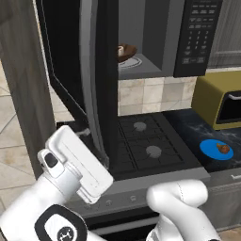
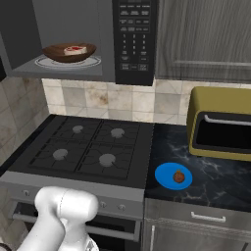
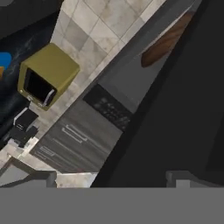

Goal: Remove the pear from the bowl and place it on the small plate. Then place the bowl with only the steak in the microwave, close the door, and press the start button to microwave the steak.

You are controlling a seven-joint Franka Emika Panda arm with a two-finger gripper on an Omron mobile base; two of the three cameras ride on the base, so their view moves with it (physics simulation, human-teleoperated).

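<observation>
The microwave hangs above the stove with its door swung out wide to the left. Inside, on the turntable, sits the brown wooden bowl holding the red steak. The pear rests on the small blue plate on the dark counter to the right. My gripper is down by the door's lower outer edge, open, with nothing between its fingers. In the hand view the door's dark panel looms close ahead.
A mustard-yellow countertop oven stands at the back of the counter, behind the plate. The four-burner gas stove lies under the microwave. A wooden cabinet side rises left of the door.
</observation>
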